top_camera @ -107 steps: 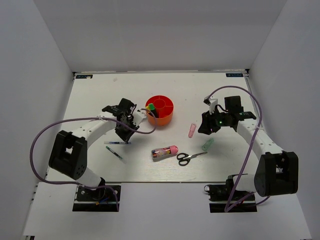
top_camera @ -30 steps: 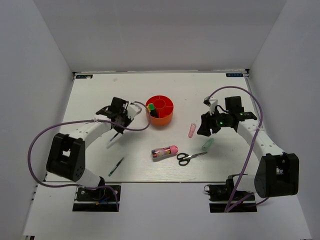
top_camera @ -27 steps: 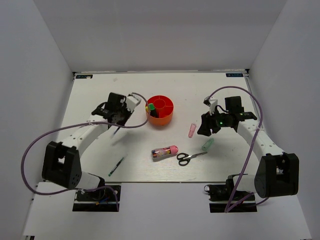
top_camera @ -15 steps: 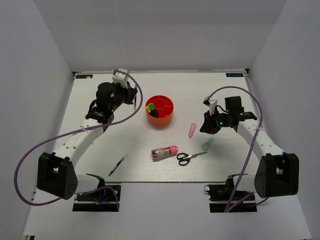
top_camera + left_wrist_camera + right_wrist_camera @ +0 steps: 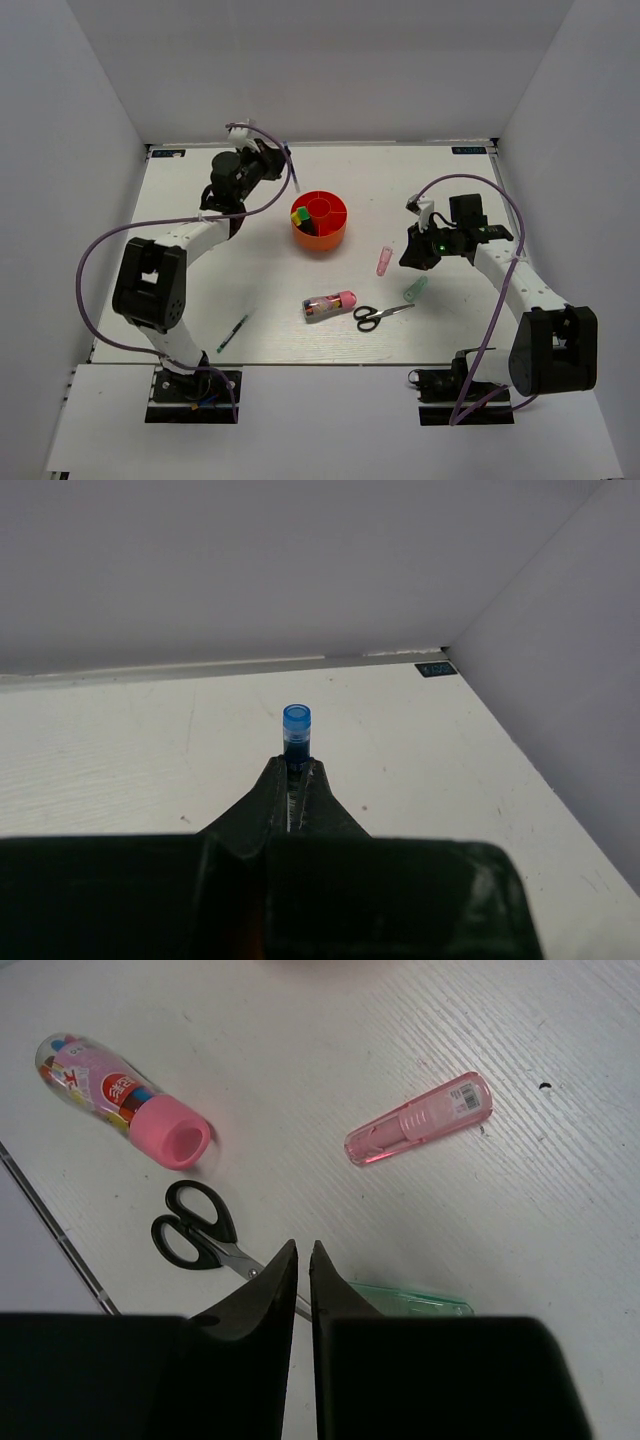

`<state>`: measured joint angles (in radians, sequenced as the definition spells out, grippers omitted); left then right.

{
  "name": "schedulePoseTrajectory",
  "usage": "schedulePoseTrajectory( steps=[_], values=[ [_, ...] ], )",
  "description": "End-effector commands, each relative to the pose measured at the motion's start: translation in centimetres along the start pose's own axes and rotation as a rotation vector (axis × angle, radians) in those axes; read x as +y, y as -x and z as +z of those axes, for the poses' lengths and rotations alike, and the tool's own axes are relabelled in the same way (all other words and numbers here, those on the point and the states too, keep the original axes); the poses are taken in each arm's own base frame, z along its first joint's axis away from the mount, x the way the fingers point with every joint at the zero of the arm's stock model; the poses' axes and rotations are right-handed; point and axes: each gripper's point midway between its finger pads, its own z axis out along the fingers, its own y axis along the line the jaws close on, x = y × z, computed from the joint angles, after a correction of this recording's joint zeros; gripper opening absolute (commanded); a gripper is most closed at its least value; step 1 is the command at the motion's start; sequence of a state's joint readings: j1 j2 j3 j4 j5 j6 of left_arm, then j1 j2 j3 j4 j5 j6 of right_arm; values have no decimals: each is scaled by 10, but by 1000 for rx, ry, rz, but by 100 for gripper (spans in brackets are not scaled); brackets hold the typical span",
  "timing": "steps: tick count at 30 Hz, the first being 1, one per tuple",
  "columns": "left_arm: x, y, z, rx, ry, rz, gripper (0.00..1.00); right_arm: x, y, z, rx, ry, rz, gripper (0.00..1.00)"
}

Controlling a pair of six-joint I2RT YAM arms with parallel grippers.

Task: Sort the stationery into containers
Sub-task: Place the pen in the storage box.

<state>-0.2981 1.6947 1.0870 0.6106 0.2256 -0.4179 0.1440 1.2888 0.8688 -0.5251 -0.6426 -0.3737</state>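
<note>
The orange-red organiser (image 5: 322, 236) stands mid-table with green- and yellow-capped markers (image 5: 299, 215) in a left compartment. My left gripper (image 5: 274, 160) is raised behind and left of it, shut on a blue-capped pen (image 5: 290, 172); in the left wrist view the gripper (image 5: 296, 765) pinches the pen, its cap (image 5: 296, 723) sticking out. My right gripper (image 5: 414, 252) is shut and empty, its tips (image 5: 303, 1247) over the table between the scissors (image 5: 195, 1230) and the pale green tube (image 5: 410, 1300). The pink tube (image 5: 420, 1120) and the clear pink-capped tube (image 5: 120, 1095) lie further out.
On the table lie the pink tube (image 5: 383, 261), the green tube (image 5: 416, 290), the clear tube (image 5: 330, 303), the scissors (image 5: 379, 315) and a thin pen (image 5: 232, 333) near the front left. White walls enclose the table on three sides.
My left gripper has risen from the table left of the organiser and swung back and up with the blue-capped pen in it. The right arm has barely moved.
</note>
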Motion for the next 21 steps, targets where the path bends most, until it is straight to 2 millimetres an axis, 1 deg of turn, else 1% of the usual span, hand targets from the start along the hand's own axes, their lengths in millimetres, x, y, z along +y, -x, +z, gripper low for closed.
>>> schedulePoseTrajectory(
  steps=[1, 2, 4, 7, 10, 13, 21],
  values=[
    [-18, 36, 12, -102, -74, -13, 0, 3, 3, 0, -17, 24, -14, 14],
    [-19, 34, 14, -96, -83, -15, 0, 3, 3, 0, -17, 26, -15, 14],
    [-14, 28, 18, -84, -76, -18, 0, 3, 1, 0, -10, 25, -10, 14],
    [-8, 14, 19, -62, -69, -22, 0, 3, 1, 1, -9, 29, -15, 15],
    [-6, 6, 19, -56, -73, -29, 0, 2, -1, 3, 0, 30, -8, 16],
    [-1, -11, 19, -23, -59, -31, 0, 2, -1, 2, 1, 28, -9, 16],
    [7, -28, 22, 12, -44, -28, 0, 1, -1, 2, 1, 25, -8, 19]
  ],
)
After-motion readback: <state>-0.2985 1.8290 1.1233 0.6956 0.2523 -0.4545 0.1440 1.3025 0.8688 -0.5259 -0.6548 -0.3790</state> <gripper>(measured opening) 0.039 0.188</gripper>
